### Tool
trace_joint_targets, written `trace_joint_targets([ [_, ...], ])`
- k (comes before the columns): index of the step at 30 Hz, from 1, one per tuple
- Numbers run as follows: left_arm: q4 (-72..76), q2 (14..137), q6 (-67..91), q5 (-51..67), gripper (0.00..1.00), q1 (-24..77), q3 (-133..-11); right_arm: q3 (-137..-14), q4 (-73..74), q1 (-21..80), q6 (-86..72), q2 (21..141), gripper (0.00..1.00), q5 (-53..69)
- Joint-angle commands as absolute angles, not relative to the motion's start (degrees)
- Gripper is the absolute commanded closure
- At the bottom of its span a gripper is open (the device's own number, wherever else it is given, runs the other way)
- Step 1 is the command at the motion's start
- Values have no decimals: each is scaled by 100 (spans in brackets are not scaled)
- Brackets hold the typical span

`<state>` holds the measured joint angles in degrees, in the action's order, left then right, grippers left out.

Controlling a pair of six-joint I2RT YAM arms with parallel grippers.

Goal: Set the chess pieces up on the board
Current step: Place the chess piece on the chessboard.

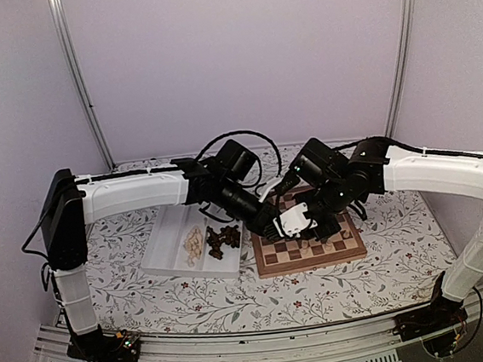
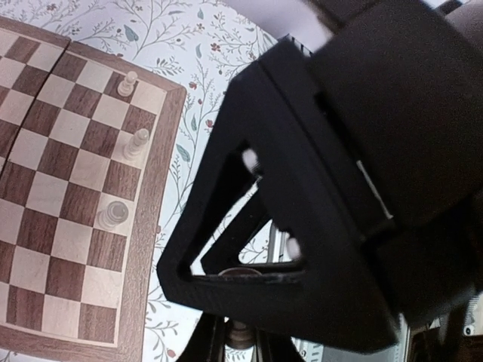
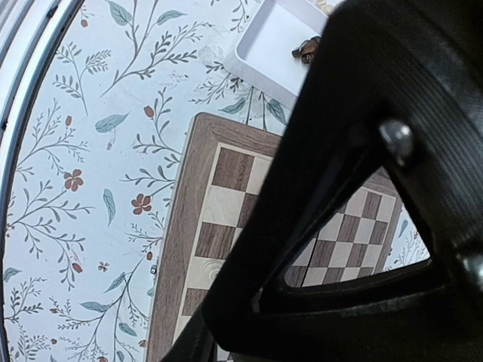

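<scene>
Dark brown in colour, one chess piece seems pinched between the nearly closed fingers of my left gripper, at six o'clock in the left wrist view. It lies just beyond the board toward three o'clock. Three cream pieces stand along the border. My right gripper hovers over the board; it is at least partly open, but I cannot tell how far.

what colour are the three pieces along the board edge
Pale cream; the pieces on the board show best in the left wrist view.
</scene>
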<state>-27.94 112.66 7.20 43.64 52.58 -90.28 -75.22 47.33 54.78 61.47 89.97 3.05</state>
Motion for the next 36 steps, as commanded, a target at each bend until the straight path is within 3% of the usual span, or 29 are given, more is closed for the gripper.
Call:
trace_joint_targets([
  [1, -2625, 11257, 766, 4601, 97, 5178, -9107, -7454, 4481, 5527, 6038, 9061, 77, 202],
  [5, -2625, 11235, 789, 4544, 90, 5158, -9069, -7491, 4427, 5522, 5949, 9059, 89, 245],
  [10, -2227, 10721, 878, 3922, 73, 5094, -8526, -7560, 4428, 5284, 5637, 8926, 92, 904],
  [14, -701, 9601, 740, 3342, 66, 5169, -7194, -7598, 4420, 4615, 5168, 8731, 93, 2269],
  [20, 1501, 8425, -431, 1237, 57, 6028, -5697, -7525, 4417, 3886, 4540, 8601, 93, 4949],
  [27, 2038, 8699, -833, 1018, 52, 6275, -5851, -7531, 4210, 3832, 3965, 8777, 93, 6154],
  [28, 2066, 8738, -864, 1010, 46, 6298, -5872, -7544, 4214, 3832, 3951, 8794, 93, 6172],
  [31, 1953, 8869, -869, 970, 46, 6302, -6010, -7551, 4217, 3832, 3920, 8809, 93, 6185],
  [36, 1921, 8885, -804, 1046, 55, 6302, -6017, -7513, 4214, 3834, 3942, 8789, 93, 6121],
])
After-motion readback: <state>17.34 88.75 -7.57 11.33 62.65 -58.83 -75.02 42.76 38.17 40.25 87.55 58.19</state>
